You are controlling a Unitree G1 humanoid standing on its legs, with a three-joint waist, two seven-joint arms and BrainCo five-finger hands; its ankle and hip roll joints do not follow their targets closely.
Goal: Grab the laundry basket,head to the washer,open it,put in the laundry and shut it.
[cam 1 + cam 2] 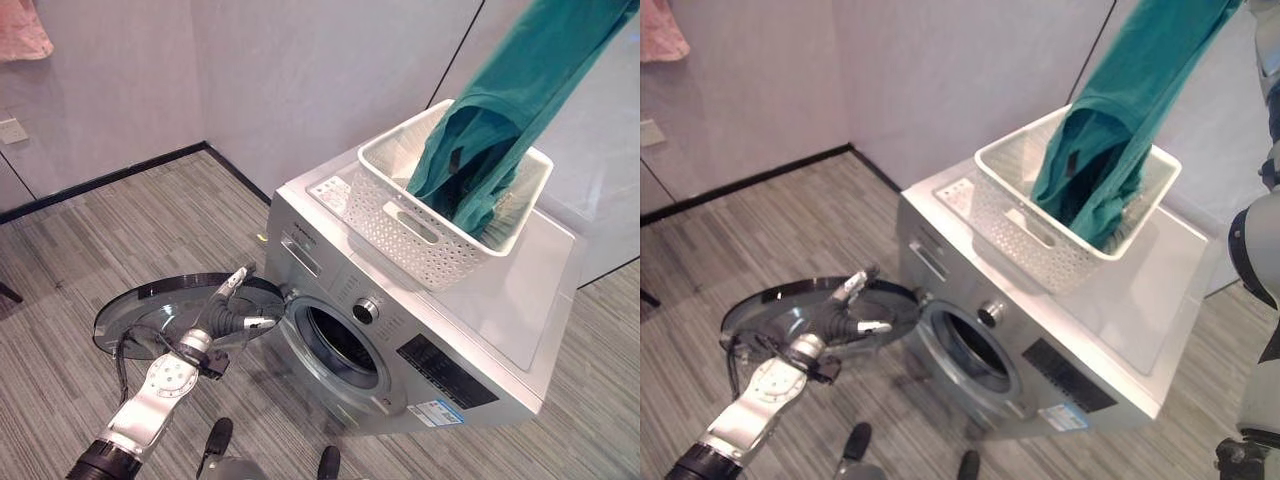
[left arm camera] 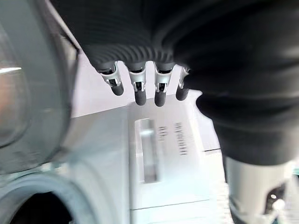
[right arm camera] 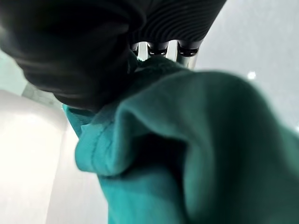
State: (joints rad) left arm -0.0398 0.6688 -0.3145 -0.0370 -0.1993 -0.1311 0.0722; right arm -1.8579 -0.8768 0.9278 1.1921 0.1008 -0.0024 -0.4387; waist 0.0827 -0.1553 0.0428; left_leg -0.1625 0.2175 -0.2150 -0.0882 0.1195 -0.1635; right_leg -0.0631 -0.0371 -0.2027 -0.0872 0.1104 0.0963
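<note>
- Laundry, a teal cloth [image 1: 520, 90], is hanging up high, with its low end dipping into the white laundry basket [image 1: 400, 225].
- Right robot hand [image 3: 93, 51] is holding the top of the teal cloth; its fingers [image 3: 161, 46] are curling into the folds and pinching it.
- Dark patch is showing near the low end of the cloth, but it is hard to tell what it is.
- Basket is sitting on top of the silver washer [image 1: 500, 300], near its back corner.
- Washer's round door [image 1: 150, 310] is hanging wide open, swung out to the robot's left, and the dark drum hole [image 1: 340, 345] is showing.
- Left robot hand [image 1: 235, 315] is hovering just beside the open door, close to the washer's front, with its fingers [image 2: 138, 91] straight and holding nothing.
- Washer is standing on a grey striped floor [image 1: 120, 230] by a pale wall [image 1: 300, 70].
- Pink cloth [image 1: 20, 30] is hanging on the wall far off.
</note>
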